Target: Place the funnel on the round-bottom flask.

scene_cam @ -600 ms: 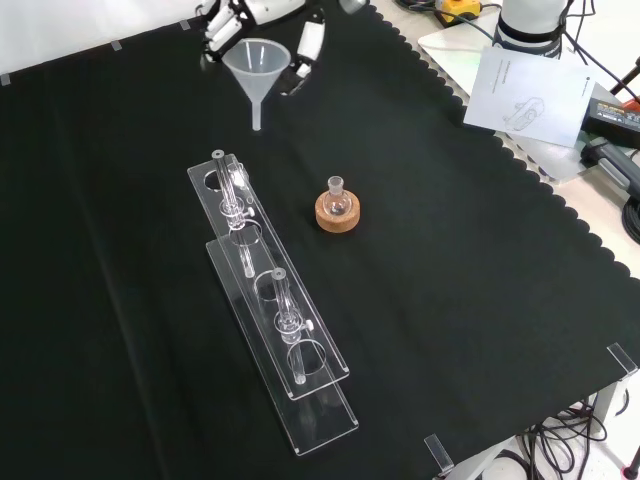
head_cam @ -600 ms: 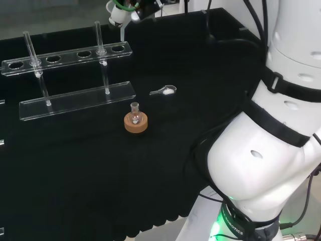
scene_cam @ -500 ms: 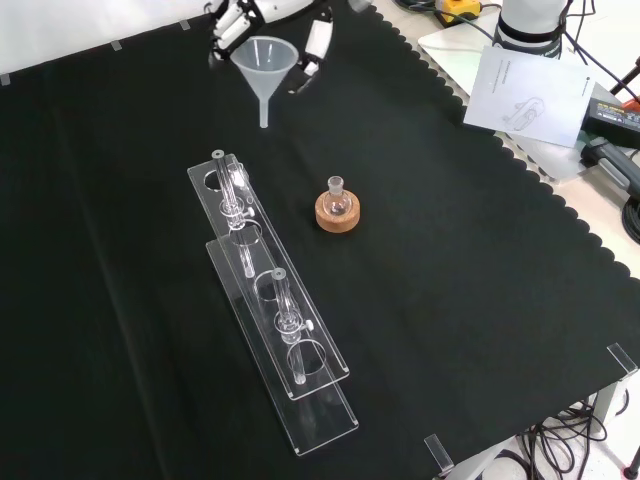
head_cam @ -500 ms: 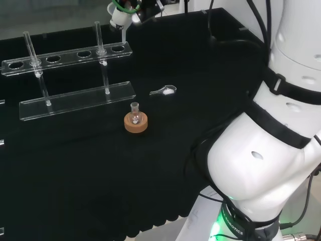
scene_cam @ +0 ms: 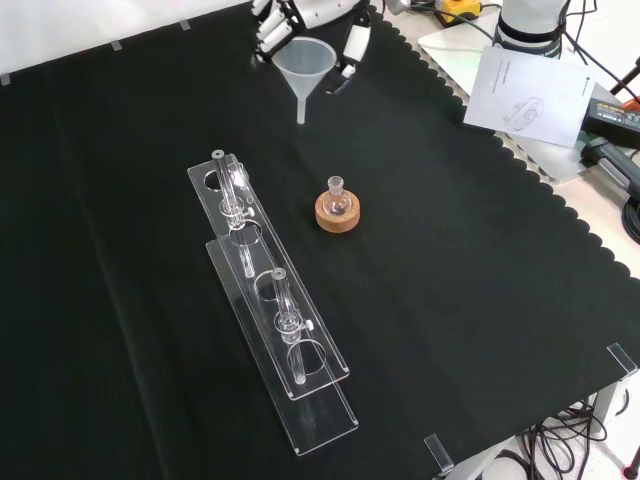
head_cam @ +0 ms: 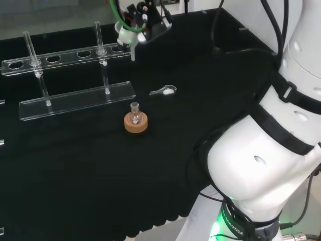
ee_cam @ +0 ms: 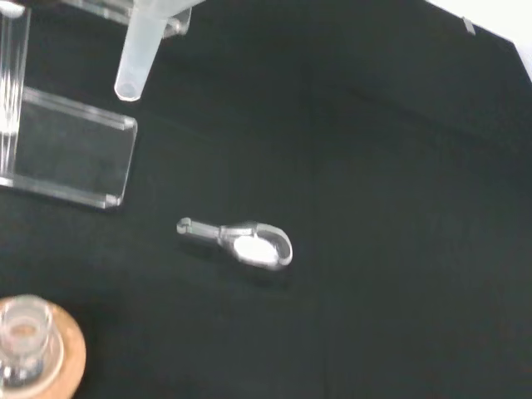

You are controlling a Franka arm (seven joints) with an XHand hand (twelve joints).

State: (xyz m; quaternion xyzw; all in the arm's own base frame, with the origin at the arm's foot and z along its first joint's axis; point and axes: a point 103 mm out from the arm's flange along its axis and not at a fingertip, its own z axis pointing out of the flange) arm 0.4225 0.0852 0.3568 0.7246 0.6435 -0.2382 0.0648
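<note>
- Here, your hand [scene_cam: 318,18] sits at the top of the front view, its fingers [scene_cam: 352,47] curled round the wide mouth of the clear funnel [scene_cam: 304,62], so it is gripping the funnel.
- You can see the funnel hanging upright from those fingers, stem pointing down and its tip clear of the black cloth [scene_cam: 480,260].
- Below the fingers in the front view, well apart from the funnel's tip, your round-bottom flask [scene_cam: 337,198] stands upright on its cork ring [scene_cam: 338,213], neck open.
- In the wrist view the funnel's stem [ee_cam: 137,58] is off to one side of the flask [ee_cam: 25,341], not over its neck.
- To the right of both stem and flask in that view you have a small clear scoop [ee_cam: 241,241] lying flat on the cloth with something white in its bowl.
- Down and to the left of the fingers in the front view, the clear test-tube rack [scene_cam: 270,300] lies along the cloth with two tubes standing in it.
</note>
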